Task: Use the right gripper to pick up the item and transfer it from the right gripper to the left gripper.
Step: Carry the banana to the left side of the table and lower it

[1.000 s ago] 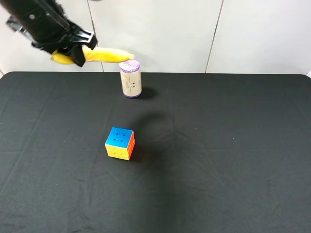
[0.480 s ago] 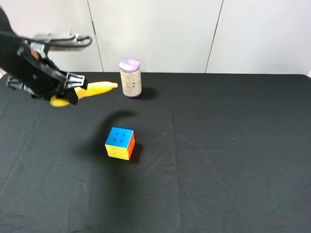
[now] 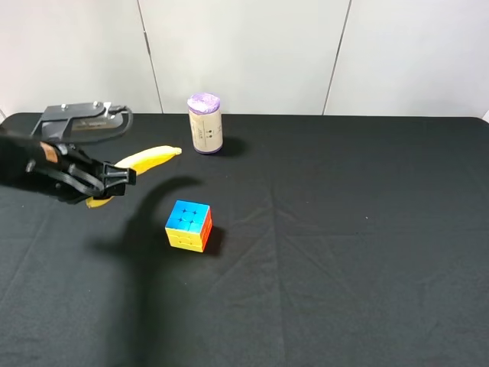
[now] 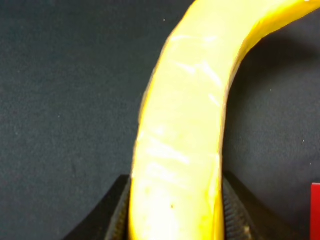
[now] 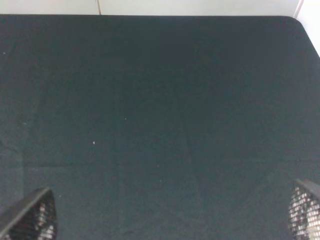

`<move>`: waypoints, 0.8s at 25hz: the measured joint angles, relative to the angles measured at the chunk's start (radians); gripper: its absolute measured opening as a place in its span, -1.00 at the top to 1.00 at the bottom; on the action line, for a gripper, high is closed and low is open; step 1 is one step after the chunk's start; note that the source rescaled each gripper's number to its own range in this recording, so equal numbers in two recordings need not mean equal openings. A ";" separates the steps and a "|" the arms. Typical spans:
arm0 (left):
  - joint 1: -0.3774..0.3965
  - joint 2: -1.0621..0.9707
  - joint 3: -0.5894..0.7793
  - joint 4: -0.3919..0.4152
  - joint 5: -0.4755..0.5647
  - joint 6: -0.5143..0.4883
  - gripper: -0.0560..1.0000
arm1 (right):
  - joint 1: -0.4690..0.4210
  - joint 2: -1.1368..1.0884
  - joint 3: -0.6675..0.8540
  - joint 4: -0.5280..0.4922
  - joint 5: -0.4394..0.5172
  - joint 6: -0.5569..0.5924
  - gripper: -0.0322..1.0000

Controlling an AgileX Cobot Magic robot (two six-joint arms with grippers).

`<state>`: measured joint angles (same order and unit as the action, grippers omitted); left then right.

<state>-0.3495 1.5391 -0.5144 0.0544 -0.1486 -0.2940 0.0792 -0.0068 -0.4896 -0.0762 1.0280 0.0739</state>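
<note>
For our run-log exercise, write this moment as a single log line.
phase: lowering banana | left gripper: shut on banana | right gripper: open, holding nothing | nearby: puzzle cube, purple-topped cylinder, both untouched

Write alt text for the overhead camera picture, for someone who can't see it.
A black robot claw at the left holds a yellow banana over a black table. A coloured puzzle cube sits near the middle, and a purple-topped cylinder stands upright at the back edge.

High front view overlooks the table (image 3: 344, 229); wrist cameras look down close.
</note>
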 joint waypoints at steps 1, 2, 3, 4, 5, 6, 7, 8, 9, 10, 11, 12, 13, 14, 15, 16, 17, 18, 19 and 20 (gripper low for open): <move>0.000 0.000 0.016 0.000 -0.024 0.000 0.89 | 0.000 0.000 0.000 0.000 0.000 0.000 -1.00; 0.000 -0.001 0.029 0.000 -0.047 0.000 0.89 | 0.000 0.000 0.000 0.000 0.000 0.000 -1.00; 0.000 -0.001 0.039 0.000 -0.065 0.000 0.89 | 0.000 0.000 0.000 0.000 0.000 0.000 -1.00; 0.000 -0.001 0.048 0.000 -0.077 0.005 0.89 | 0.000 0.000 0.000 0.000 0.000 0.000 -1.00; 0.000 0.002 0.056 0.000 -0.086 0.010 0.89 | 0.000 0.000 0.000 0.000 0.000 0.000 -1.00; 0.000 0.003 0.062 0.000 -0.091 0.022 0.89 | 0.000 0.000 0.000 0.000 0.000 0.000 -1.00; 0.000 0.004 0.065 0.000 -0.091 0.034 0.89 | 0.000 0.000 0.000 0.000 0.000 0.000 -1.00; 0.000 0.004 0.067 0.000 -0.091 0.043 0.89 | 0.000 0.000 0.000 0.000 0.000 0.000 -1.00; 0.000 0.004 0.067 0.000 -0.093 0.049 0.89 | 0.000 0.000 0.000 0.000 0.000 0.000 -1.00; 0.000 0.004 0.067 0.000 -0.095 0.055 0.89 | 0.000 0.000 0.000 0.000 0.000 0.000 -1.00; 0.000 0.004 0.067 0.000 -0.095 0.058 0.89 | 0.000 0.000 0.000 0.000 0.000 0.000 -1.00; 0.000 0.004 0.067 0.000 -0.095 0.058 0.89 | 0.000 0.000 0.000 0.000 0.000 0.000 -1.00; 0.000 0.004 0.067 0.000 -0.095 0.059 0.89 | 0.000 0.000 0.000 0.000 0.000 0.000 -1.00; 0.000 0.004 0.067 0.000 -0.094 0.060 0.89 | 0.000 0.000 0.000 0.000 0.000 0.000 -1.00; 0.000 0.004 0.067 0.000 -0.091 0.060 0.89 | 0.000 0.000 0.000 0.000 0.000 0.000 -1.00; 0.000 0.004 0.067 0.000 -0.087 0.060 0.86 | 0.000 0.000 0.000 0.000 0.000 0.000 -1.00; 0.000 0.004 0.067 0.000 -0.082 0.060 0.68 | 0.000 0.000 0.000 0.000 0.000 0.000 -1.00; 0.000 0.004 0.067 -0.001 -0.073 0.059 0.40 | 0.000 0.000 0.000 0.000 0.000 0.000 -1.00; 0.000 0.004 0.067 -0.001 -0.062 0.056 -0.02 | 0.000 0.000 0.000 0.000 0.000 0.000 -1.00; 0.000 0.004 0.067 -0.001 -0.048 0.052 -0.40 | 0.000 0.000 0.000 0.000 0.000 0.000 -1.00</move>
<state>-0.3495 1.5433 -0.4473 0.0536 -0.1963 -0.2417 0.0792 -0.0068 -0.4896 -0.0762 1.0280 0.0735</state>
